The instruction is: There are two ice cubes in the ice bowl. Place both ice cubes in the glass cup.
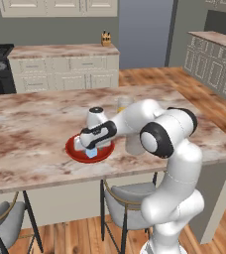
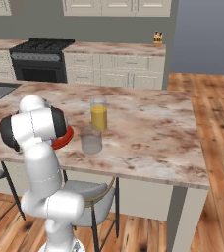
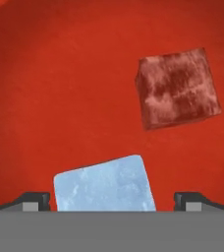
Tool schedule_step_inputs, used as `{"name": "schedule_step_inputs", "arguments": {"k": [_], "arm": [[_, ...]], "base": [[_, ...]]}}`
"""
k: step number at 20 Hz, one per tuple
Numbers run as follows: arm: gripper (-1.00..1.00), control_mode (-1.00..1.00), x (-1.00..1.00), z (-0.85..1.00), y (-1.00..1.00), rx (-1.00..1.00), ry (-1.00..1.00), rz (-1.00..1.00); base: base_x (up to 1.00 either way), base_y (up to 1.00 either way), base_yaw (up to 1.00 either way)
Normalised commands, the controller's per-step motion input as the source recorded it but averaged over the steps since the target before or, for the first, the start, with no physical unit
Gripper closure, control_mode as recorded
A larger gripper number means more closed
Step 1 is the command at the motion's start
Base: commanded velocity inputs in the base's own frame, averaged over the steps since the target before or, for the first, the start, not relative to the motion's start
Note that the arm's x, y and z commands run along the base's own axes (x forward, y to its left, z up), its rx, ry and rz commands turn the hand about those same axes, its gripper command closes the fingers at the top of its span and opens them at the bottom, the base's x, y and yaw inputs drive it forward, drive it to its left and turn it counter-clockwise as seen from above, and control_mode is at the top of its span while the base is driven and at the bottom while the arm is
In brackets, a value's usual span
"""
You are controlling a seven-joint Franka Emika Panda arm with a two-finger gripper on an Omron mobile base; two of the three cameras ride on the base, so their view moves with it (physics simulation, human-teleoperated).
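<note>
Gripper [image 3: 112,201] stands released, its two dark fingertips [image 3: 35,201] spread wide on either side of the pale blue-white ice cube [image 3: 104,184], with a gap showing at each side and no contact evident.

Ordered by size: the marble-topped island counter [image 1: 30,134] carries all task items. From the left base camera, the white arm reaches left and down over the ice bowl [image 1: 73,149], a wide shallow red dish near the counter's front edge, and the hand covers most of the bowl's inside; a small pale cube [image 1: 91,153] shows just below the hand. From the right base camera the arm's own body hides most of that bowl, leaving a red sliver of rim [image 2: 68,136]; this camera instead gives a clear sight of the glass cup [image 2: 91,140], a short clear tumbler standing upright just beside the bowl, and of the taller glass of orange liquid [image 2: 98,114] directly behind it.

The hand camera alone shows the bowl's red floor close up, with the reddish-brown ice cube [image 3: 178,88] lying apart from the pale one, both inside the bowl.
</note>
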Motion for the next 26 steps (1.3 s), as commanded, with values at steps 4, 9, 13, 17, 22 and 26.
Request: {"name": "schedule_step_inputs", "arguments": {"k": [4, 9, 13, 17, 22, 26], "arm": [[-1.0, -1.0, -0.31, -0.11, 0.0, 0.0, 0.0, 0.0], [1.0, -1.0, -0.02, 0.0, 0.0, 0.0, 0.01, 0.0], [1.0, -1.0, -0.09, 0.1, -0.09, 0.0, -0.01, -0.03], [1.0, -1.0, -0.15, 0.76, -0.34, 0.0, -0.09, -0.15], [1.0, -1.0, -0.09, 1.0, -0.69, 0.0, -0.07, -0.19], [1.0, -1.0, -0.13, 0.99, -0.99, 0.08, 0.0, -0.22]], "base": [[0.0, 0.0, 0.0], [0.0, 0.0, 0.0], [0.0, 0.0, 0.0], [0.0, 0.0, 0.0], [0.0, 0.0, 0.0], [0.0, 0.0, 0.0]]}}
